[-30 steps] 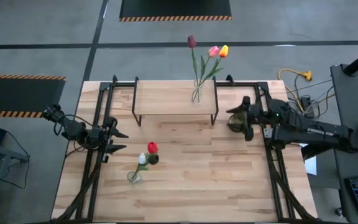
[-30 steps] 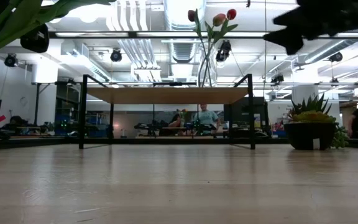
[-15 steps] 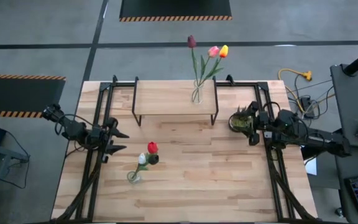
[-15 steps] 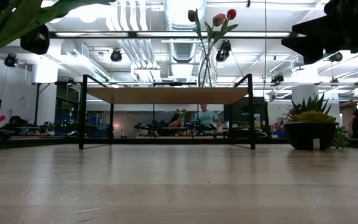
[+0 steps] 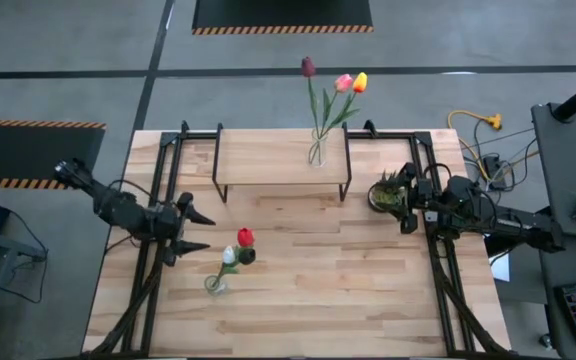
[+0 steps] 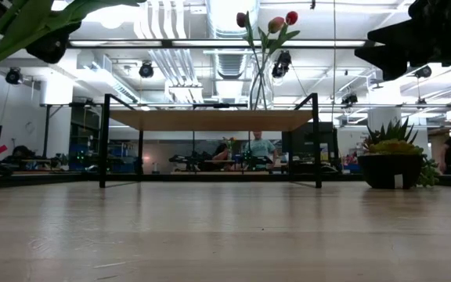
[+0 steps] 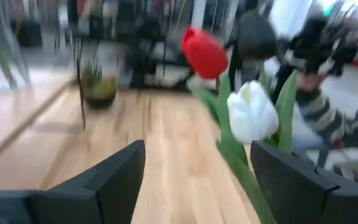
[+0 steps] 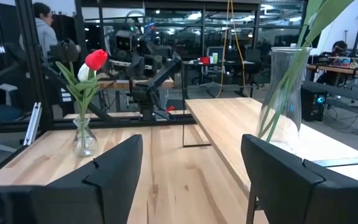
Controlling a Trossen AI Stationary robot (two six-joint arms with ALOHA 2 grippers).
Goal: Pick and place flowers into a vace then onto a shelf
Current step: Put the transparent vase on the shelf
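While three tulips (image 5: 335,83) stand in a vase (image 5: 316,150) on the shelf (image 5: 268,160), the left gripper (image 5: 196,230) — fingers spread — sits just beside the red tulip (image 5: 245,237) and white tulip (image 5: 230,255); right gripper (image 5: 400,205) spread too — right of shelf.

A spiky potted plant (image 5: 387,193) stood on the table (image 5: 368,290) near its right edge. A yellow cable (image 5: 476,122) lay on the floor beyond. A person (image 6: 260,147) sat far behind.
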